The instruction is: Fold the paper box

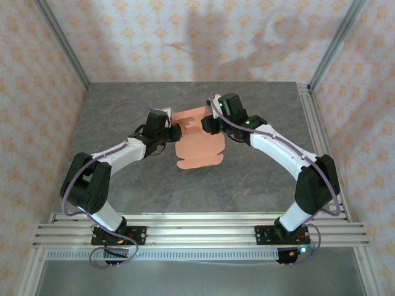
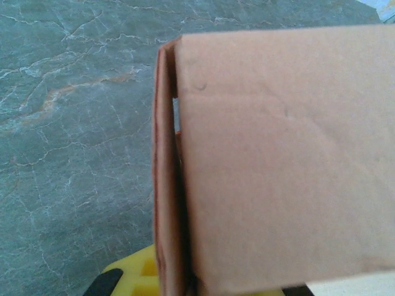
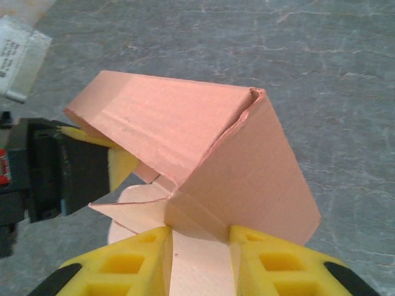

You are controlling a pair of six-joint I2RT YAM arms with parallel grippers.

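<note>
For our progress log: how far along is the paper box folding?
Done: part of the paper box is creased up into a ridge. In hand: left gripper and right gripper flank it. To do: the near flap lies flat on the table.

My workbench is sitting inside a small papered booth.
I am looking down on a grey, marble-veined table top (image 1: 259, 185), its pale veins showing close up from my left wrist camera (image 2: 74, 123) and right wrist camera (image 3: 345, 92). Cream walls with an orange floral print are closing in at the back (image 1: 136, 37), left (image 1: 31, 123) and right (image 1: 370, 92). Aluminium posts (image 1: 62, 43) are framing the corners, slotted aluminium rails (image 1: 197, 228) are running along the near edge, and soft shadows (image 1: 210, 43) are falling on the back wall.
</note>
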